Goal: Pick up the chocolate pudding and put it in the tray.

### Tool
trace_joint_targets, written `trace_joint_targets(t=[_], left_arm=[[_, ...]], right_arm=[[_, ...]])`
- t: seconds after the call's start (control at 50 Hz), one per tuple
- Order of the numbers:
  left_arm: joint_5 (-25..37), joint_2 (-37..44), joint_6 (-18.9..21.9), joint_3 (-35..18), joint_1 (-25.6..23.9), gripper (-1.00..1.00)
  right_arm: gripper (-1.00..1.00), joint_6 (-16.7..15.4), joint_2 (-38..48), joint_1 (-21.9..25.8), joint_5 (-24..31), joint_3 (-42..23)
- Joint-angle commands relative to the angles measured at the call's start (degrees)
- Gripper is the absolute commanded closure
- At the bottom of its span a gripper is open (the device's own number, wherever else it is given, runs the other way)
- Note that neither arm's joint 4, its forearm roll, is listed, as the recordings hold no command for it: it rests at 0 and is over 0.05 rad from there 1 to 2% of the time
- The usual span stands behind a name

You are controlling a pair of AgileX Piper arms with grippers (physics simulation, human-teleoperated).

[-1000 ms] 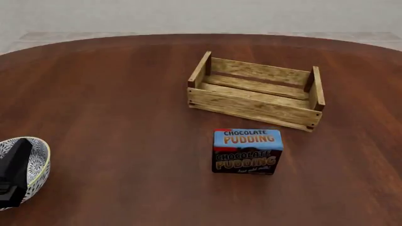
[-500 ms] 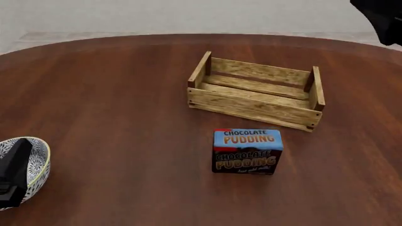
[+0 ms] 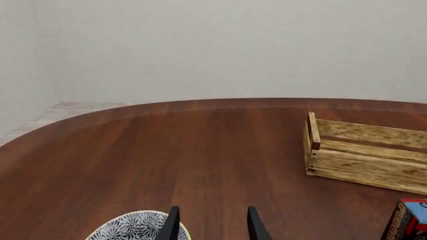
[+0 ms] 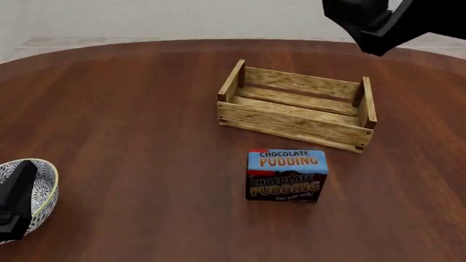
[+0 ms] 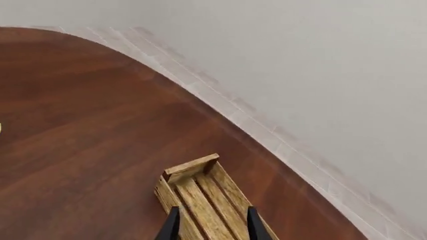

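Right end effector [image 5: 209, 225] up high above the far edge of the tray [image 4: 295, 106], fingers narrowly apart, holding nothing; chocolate pudding [image 4: 286, 175] sits upright on the desk [image 4: 131, 109] just in front of the tray, well apart from it. Left end effector [image 3: 212, 226] low by the patterned bowl [image 4: 40, 188], fingers narrowly parted, empty, pudding off to its right

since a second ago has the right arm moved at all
Yes. The right arm has swung in from the front view's top right corner, leftward to above the tray's far side.
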Motion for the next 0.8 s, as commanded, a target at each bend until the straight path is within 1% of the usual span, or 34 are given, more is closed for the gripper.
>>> trace_joint_targets(t=[0.02,0.04,0.08,0.12,0.14,0.2,0.22,0.26,0.28,0.34,0.36,0.38,0.44,0.54,0.56,0.6,0.66,0.8], left_arm=[[0.00,0.00,0.00,0.00,-0.01,-1.00],[0.00,0.00,0.00,0.00,0.01,-1.00],[0.00,0.00,-0.01,0.00,0.00,-1.00],[0.00,0.00,0.01,0.00,-0.01,-1.00],[0.00,0.00,0.00,0.00,0.00,-1.00],[0.00,0.01,0.00,0.00,0.00,-1.00],[0.00,0.01,0.00,0.00,-0.01,-1.00],[0.00,-0.01,-0.01,0.00,0.00,-1.00],[0.00,0.00,0.01,0.00,0.00,-1.00],[0.00,0.00,0.00,0.00,0.00,-1.00],[0.00,0.01,0.01,0.00,0.00,-1.00],[0.00,0.00,0.00,0.00,0.00,-1.00],[0.00,0.00,0.00,0.00,0.00,-1.00],[0.00,0.00,0.01,0.00,0.00,-1.00],[0.00,0.00,0.01,0.00,0.00,-1.00],[0.00,0.01,0.00,0.00,0.00,-1.00],[0.00,0.00,-0.01,0.00,0.00,-1.00],[0.00,0.00,0.00,0.00,0.00,-1.00]], right_arm=[[-1.00,-2.94,5.16,2.91,2.31,-3.72],[-1.00,-2.99,5.47,2.97,2.50,-4.07],[-1.00,-4.26,6.45,3.39,2.91,-4.34],[-1.00,-4.40,7.28,3.86,3.60,-4.98],[-1.00,-5.68,7.52,4.11,3.59,-4.67],[-1.00,-5.41,8.24,4.60,4.53,-5.74],[-1.00,-6.38,8.67,4.78,4.63,-5.72],[-1.00,-6.21,9.18,5.46,5.51,-6.27],[-1.00,-7.12,9.65,5.32,5.43,-6.18],[-1.00,-7.63,9.99,6.42,6.49,-6.46],[-1.00,-8.29,10.09,6.61,6.48,-6.13],[-1.00,-8.08,10.14,7.03,6.89,-6.20],[-1.00,-9.64,10.02,7.99,7.51,-5.45],[-1.00,-9.79,10.54,8.56,9.02,-6.38],[-1.00,-10.27,10.50,9.00,9.30,-6.18],[-1.00,-10.19,10.86,9.97,10.63,-6.58],[-1.00,-11.66,11.34,10.36,11.22,-6.26],[-1.00,-12.62,11.82,11.83,14.08,-7.55]])
